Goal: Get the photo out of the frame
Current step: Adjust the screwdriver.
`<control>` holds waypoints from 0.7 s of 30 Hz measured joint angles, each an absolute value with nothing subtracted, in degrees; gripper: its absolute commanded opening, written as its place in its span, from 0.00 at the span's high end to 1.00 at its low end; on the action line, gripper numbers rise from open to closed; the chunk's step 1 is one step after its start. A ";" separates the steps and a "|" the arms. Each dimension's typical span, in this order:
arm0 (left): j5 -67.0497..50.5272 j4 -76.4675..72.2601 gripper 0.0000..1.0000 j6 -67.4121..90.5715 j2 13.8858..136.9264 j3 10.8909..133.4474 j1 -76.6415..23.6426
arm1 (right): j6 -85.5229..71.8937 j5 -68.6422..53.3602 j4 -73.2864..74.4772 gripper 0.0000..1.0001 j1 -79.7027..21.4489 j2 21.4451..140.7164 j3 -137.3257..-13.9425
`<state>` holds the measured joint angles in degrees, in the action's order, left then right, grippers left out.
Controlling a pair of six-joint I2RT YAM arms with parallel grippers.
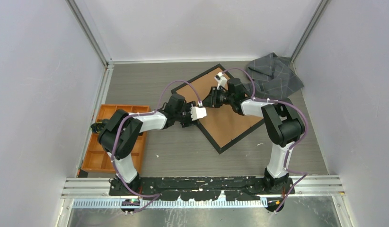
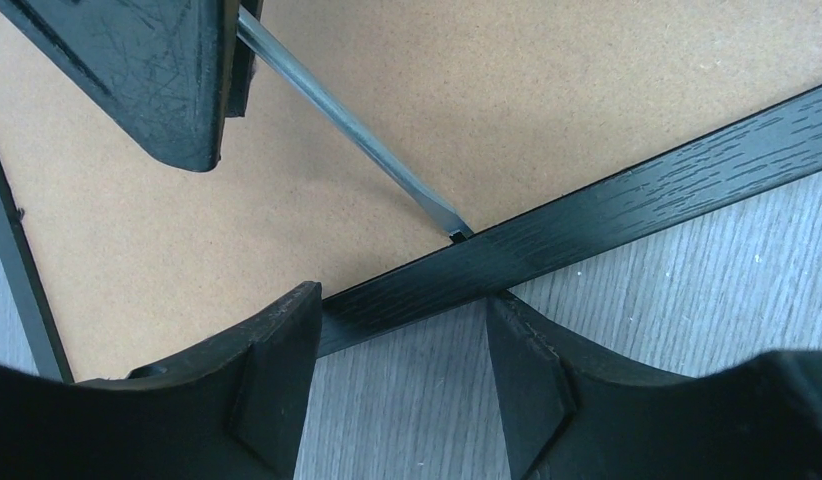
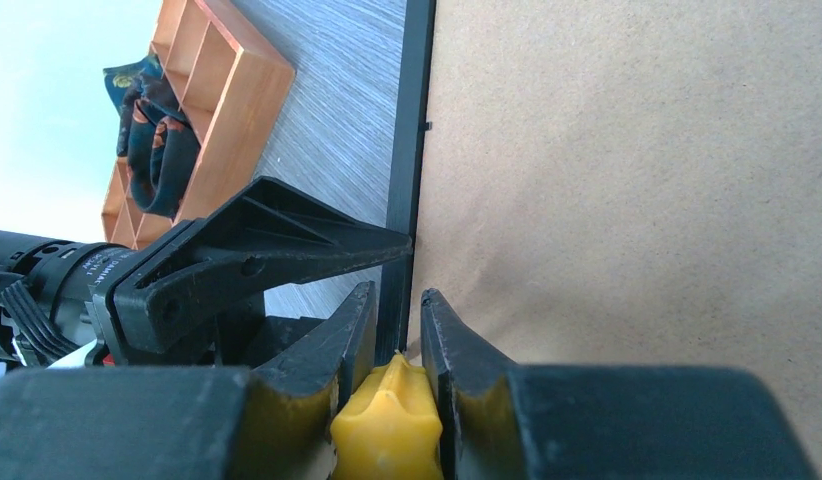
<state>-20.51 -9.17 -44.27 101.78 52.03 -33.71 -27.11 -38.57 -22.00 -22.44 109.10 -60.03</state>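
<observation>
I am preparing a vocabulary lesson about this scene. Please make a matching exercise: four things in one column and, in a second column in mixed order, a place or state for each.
Things:
1. frame
2. orange tray
3. grey cloth
4. screwdriver

Places or states:
A. held by the right gripper
B. crumpled at the far right corner of the table
C. lying flat with its brown back up
D. at the left side of the table

Pairs: 1-C, 2-D, 3-B, 4-A.
</observation>
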 measured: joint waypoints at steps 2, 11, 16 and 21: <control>-20.51 -9.17 0.39 -44.12 101.78 52.03 -33.71 | -27.14 -38.33 -22.17 0.99 -22.61 108.97 -59.90; -20.56 -9.21 0.39 -43.79 101.78 52.03 -33.69 | -27.66 -37.45 -22.52 0.99 -22.87 108.55 -59.51; -20.64 -9.28 0.39 -43.59 101.78 52.03 -33.63 | -28.36 -36.93 -22.76 0.99 -23.03 108.36 -59.24; -20.71 -9.32 0.39 -43.44 101.78 52.03 -33.61 | -28.64 -36.67 -22.90 0.99 -23.11 108.33 -59.22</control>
<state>-20.71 -9.32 -43.44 101.78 52.03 -33.61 -28.64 -36.67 -22.90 -23.11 108.33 -59.22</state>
